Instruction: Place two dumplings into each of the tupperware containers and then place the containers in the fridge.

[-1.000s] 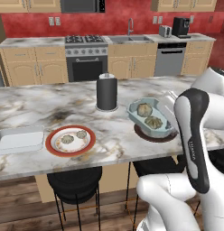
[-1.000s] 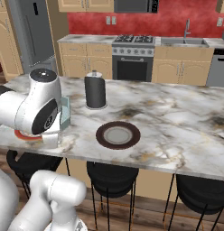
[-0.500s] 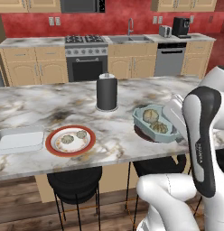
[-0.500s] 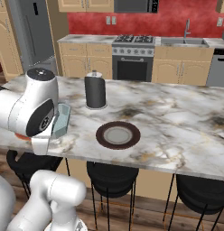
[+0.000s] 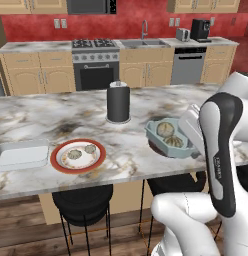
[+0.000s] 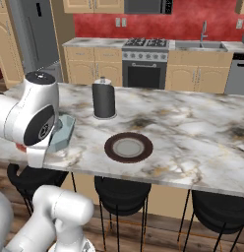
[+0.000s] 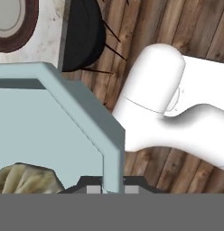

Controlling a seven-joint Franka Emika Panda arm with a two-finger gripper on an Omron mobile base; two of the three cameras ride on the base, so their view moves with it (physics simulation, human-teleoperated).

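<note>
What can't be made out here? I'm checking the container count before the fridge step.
- Gripper: hand view, fingertips cut off by the bottom edge, shut on the light blue container's rim.
- Dumpling in it: hand view, cut off below.
- Light blue container: right base view, largely hidden behind the arm.
- White container: left base view, left end cut off.

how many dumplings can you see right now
4: two dumplings in the light blue container, tilted and held by the gripper; two on the red-rimmed plate.
</note>
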